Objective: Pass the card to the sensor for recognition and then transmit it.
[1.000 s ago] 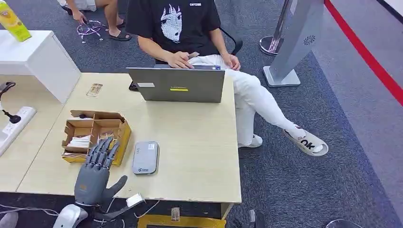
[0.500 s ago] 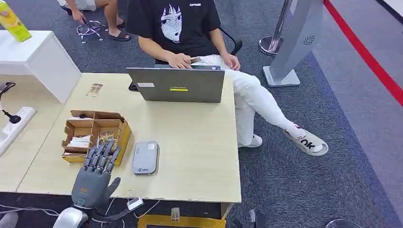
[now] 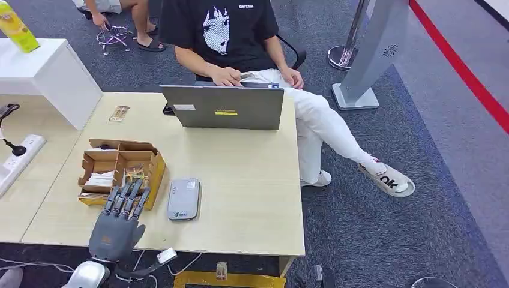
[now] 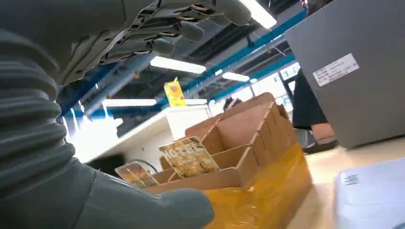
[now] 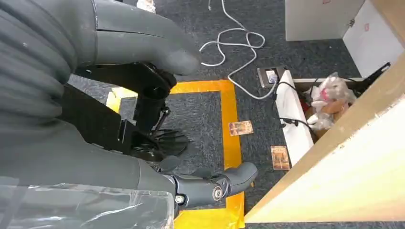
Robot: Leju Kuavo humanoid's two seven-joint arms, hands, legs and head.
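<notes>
While its fingers stay spread and hold nothing, the left hand (image 3: 115, 225) hovers at the cardboard box (image 3: 153, 174). At three o'clock lies the grey sensor (image 3: 183, 198); at twelve, a laptop (image 3: 222, 108). Right hand (image 5: 95, 95): grip open.

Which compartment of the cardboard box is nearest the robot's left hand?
The near right compartment of the cardboard box, holding patterned cards; the left hand hovers over it.

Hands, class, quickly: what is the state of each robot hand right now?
Left hand: open, holding nothing, fingers stretched toward the brown cardboard divider box.
Right hand: holding nothing; open.
</notes>
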